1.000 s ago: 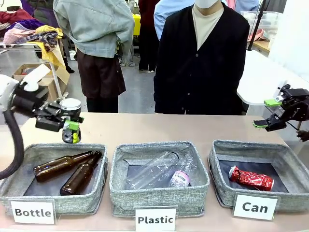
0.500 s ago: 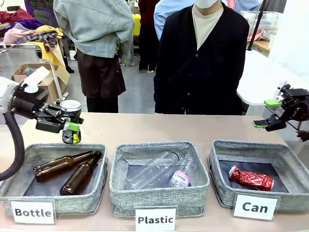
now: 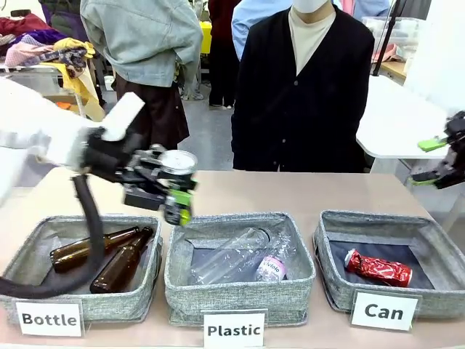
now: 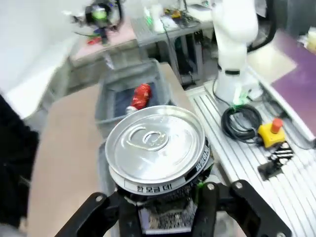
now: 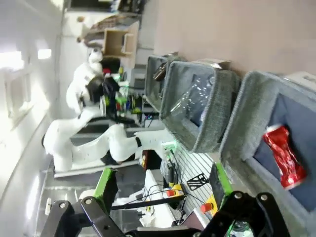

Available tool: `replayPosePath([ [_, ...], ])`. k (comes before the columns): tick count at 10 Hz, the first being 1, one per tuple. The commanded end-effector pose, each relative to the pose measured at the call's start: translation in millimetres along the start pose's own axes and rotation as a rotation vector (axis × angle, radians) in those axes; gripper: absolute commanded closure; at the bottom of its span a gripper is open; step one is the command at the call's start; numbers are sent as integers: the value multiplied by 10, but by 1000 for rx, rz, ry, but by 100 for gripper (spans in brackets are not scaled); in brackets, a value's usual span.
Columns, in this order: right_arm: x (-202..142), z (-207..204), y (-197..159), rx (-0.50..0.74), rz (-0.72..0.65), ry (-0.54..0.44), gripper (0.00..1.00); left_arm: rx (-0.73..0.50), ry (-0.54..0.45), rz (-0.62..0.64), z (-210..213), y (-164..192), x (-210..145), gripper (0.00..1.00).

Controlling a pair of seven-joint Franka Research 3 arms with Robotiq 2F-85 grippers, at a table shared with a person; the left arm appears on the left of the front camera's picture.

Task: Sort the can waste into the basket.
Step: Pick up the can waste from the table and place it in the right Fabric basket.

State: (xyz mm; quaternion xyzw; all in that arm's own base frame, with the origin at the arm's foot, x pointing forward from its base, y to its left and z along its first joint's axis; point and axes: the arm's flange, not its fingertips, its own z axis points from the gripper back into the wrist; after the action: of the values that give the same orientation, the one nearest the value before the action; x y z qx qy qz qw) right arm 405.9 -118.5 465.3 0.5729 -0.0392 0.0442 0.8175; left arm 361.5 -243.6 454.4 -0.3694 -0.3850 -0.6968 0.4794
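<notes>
Cards first, nearest us: "Bottle" (image 3: 49,318) at 7 o'clock, "Plastic" (image 3: 233,330) at 6, "Can" (image 3: 383,311) at 5, each fronting a grey woven bin.

We judge the task about half done. The red can (image 3: 378,267) lies crushed on the dark floor of the can basket (image 3: 336,289), at 4 o'clock. The black can (image 3: 177,171), silver top up, is clamped upright in the left gripper (image 3: 176,201), its jaws closed on the can's body. It hangs above the gap between the bottle bin (image 3: 76,300) and the plastic bin (image 3: 240,297), around 10 o'clock from the plastic bin's centre. What is left, we reckon: carry it over the plastic bin to the can basket and let go.

From the left wrist, the can basket with the red can sits beyond the held can at 12 o'clock.

The right gripper (image 3: 436,161) hovers at 3 o'clock, past the table edge, jaws wide and empty, clear of the basket.

Two brown bottles (image 3: 109,257) lie in their bin; clear plastic bottles (image 3: 243,263) in the middle one.

The table (image 3: 290,193) is pale tan and matte. At 12 o'clock a person (image 3: 305,94) in a dark cardigan stands at the far edge. Behind: more people, grey floor, clothes piled at 10 o'clock.
</notes>
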Motion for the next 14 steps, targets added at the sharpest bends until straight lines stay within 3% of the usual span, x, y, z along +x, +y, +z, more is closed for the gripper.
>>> replayPosePath([
  [1, -265, 267, -32, -41, -57, -102, 1, -60, 151, -42, -743, 342, 237, 62],
  [4, -631, 707, -235, -10, -89, -201, 1, -230, 331, -97, -2321, 617, 608, 62],
  [7, -1083, 896, -577, -20, -161, -137, 1, -251, 459, -201, -3406, 812, 1016, 62],
  [8, -1224, 953, -747, -31, -198, -91, 1, -219, 493, -239, -3531, 849, 1214, 62],
  [10, -1239, 1004, -1072, 34, -272, -135, 1, -291, 453, -204, -3558, 862, 1512, 62],
  [14, -1106, 982, -1175, 94, -288, -159, 1, -283, 439, -213, -3467, 902, 1575, 62],
])
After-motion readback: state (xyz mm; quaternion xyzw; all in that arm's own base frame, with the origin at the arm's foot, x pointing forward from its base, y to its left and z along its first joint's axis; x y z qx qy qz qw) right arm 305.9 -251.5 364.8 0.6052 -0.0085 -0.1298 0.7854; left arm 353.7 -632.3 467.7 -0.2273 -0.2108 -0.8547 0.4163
